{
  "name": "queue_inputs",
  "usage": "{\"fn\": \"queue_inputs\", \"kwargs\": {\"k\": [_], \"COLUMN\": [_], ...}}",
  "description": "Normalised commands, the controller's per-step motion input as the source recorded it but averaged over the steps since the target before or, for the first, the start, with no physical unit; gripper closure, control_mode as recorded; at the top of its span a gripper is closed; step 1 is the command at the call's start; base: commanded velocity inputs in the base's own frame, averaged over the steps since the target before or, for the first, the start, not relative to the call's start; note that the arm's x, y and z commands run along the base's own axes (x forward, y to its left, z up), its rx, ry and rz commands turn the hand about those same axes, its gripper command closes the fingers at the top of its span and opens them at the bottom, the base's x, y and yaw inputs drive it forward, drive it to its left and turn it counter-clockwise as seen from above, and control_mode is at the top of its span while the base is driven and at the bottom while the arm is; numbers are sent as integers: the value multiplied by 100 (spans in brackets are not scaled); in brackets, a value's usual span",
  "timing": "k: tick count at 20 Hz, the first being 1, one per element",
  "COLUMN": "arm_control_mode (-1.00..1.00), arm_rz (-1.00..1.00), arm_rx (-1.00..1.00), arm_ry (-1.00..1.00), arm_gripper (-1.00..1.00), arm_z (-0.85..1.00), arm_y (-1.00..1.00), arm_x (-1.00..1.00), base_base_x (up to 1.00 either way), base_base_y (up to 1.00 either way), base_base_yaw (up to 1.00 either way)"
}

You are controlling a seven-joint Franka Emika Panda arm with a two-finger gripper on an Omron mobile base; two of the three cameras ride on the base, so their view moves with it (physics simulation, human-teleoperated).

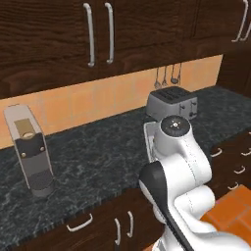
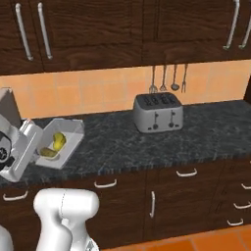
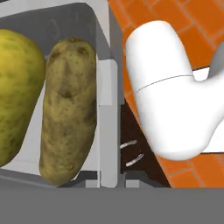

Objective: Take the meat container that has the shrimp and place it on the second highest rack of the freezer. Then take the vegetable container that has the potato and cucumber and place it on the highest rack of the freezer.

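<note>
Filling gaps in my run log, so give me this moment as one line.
gripper: shut on container wall | inside: potato, cucumber | toaster: on counter

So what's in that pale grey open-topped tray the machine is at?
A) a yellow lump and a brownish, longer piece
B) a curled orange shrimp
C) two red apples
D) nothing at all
A: inside the pale grey, open-topped plastic-looking tray lie a rounded yellow lump and a longer, mottled brown piece, side by side.
</note>
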Motion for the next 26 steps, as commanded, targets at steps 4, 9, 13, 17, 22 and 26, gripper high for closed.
{"fn": "queue_inputs", "kwargs": {"k": [4,9,13,17,22,26], "arm_control_mode": [100,100,100,100,100,100], "arm_rz": [0,0,0,0,0,0], "arm_rx": [0,0,0,0,0,0], "arm_ry": [0,0,0,0,0,0], "arm_gripper": [100,100,100,100,100,100], "arm_z": [0,0,0,0,0,0], "arm_y": [0,0,0,0,0,0], "arm_x": [0,0,0,0,0,0], "base_base_x": [-47,-7,23,49,100,71], "base_base_y": [-22,-45,-90,-100,-69,-86], "base_base_yaw": [-74,-78,-68,-59,-24,-21]}}
